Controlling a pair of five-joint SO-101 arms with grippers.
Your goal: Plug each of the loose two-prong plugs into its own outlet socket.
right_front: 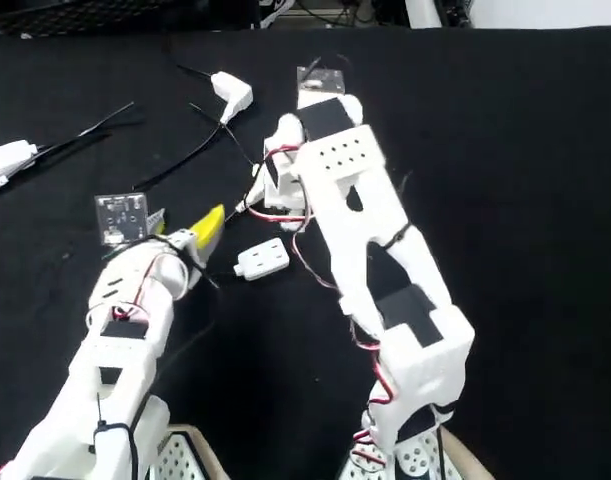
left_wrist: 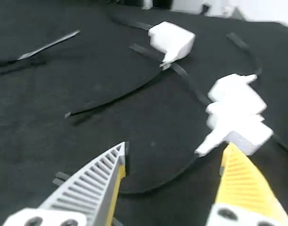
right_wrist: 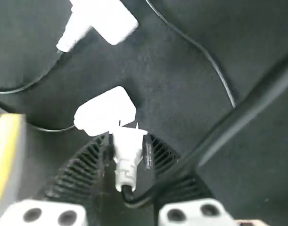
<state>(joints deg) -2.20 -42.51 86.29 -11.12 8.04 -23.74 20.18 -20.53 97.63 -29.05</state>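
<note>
Overhead, right arm [right_front: 370, 240]: stretched away from its base across the black tabletop [right_front: 525, 200], with the wrist folded down at the far end.
Right hand [right_wrist: 127, 141]: closed on a white two-prong plug [right_wrist: 126, 153]; its dark fingers [right_wrist: 82, 165] pressed the plug's sides and the lead trailed back between them.
Plug prongs: pointed straight ahead of the right hand at a white outlet socket [right_wrist: 105, 112]. The tips were still short of it, held above the tabletop.
Second socket [right_front: 262, 259]: lay flat on the tabletop, farther out past the first from the right hand.
Left arm [right_front: 125, 330]: angled forward from the near corner, with its hand low over the tabletop.
Left hand [left_wrist: 175, 148]: open, with the grey finger [left_wrist: 94, 183] and the yellow finger [left_wrist: 242, 183] spread wide apart.
Second socket from the left hand: just beyond the yellow fingertip, with its short white tail turned back toward that hand.
Loose white plug [left_wrist: 172, 40]: well ahead of the left hand, on the tabletop, with a black lead running from it.
</note>
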